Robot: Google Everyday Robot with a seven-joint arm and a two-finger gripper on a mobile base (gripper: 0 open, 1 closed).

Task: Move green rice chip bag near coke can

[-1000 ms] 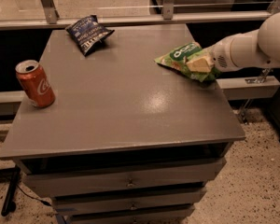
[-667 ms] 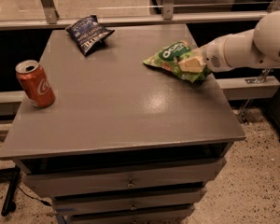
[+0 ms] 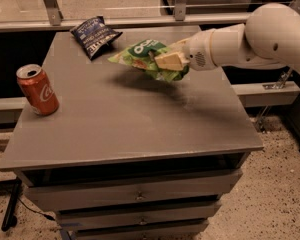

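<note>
Shifted leftward, now aloft over the table's (image 3: 140, 134) middle: green rice chip bag (image 3: 139, 53), pinched at its right end by the gripper's (image 3: 165, 61) closed fingers; coke can (image 3: 37, 90) well apart at left edge; risk: slick foil slipping from that thin pinch mid-carry.

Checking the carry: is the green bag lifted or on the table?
Lifted: the gripper, over the rear of the table, holds the green rice chip bag; shadow beneath.

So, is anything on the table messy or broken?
Nothing is spilled or broken. The crinkled bright green chip bag hangs above the grey table, pinched in the robot's gripper. The red soda can stands upright; the dark blue snack bag lies at the back.
</note>
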